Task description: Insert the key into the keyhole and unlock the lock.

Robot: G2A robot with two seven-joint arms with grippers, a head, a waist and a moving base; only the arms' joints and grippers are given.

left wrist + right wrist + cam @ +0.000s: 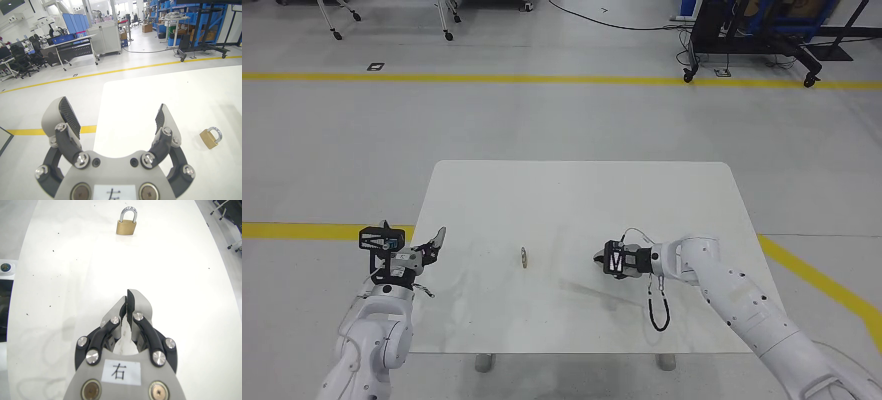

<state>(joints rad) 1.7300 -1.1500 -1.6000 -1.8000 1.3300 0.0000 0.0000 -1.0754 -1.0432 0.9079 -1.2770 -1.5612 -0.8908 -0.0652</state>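
"Starting with the lock (525, 257), where is it?"

"Upright on the white table (642, 190), roughly midway between the two grippers and nearer the robot's edge than the far one. It has a brass body and a silver hoop, with both legs of the hoop seated in the body."

"Which way does it point?"

"In the right wrist view the lock (126, 227) has its hoop pointing up, and a broad face of the body faces the right gripper. Bare table lies between them."

"And that gripper's fingers?"

"Pressed together, the ribbed black pads meeting at their tips. Whether anything thin is nipped between them I cannot tell. From above, the right gripper (600, 259) is level with the lock and apart from it."

"The other one?"

"The left gripper (113, 106) is spread wide with nothing between its fingers. The lock (209, 139) lies off to one side, apart from it. From above, the left gripper (432, 250) is at the table's left edge."
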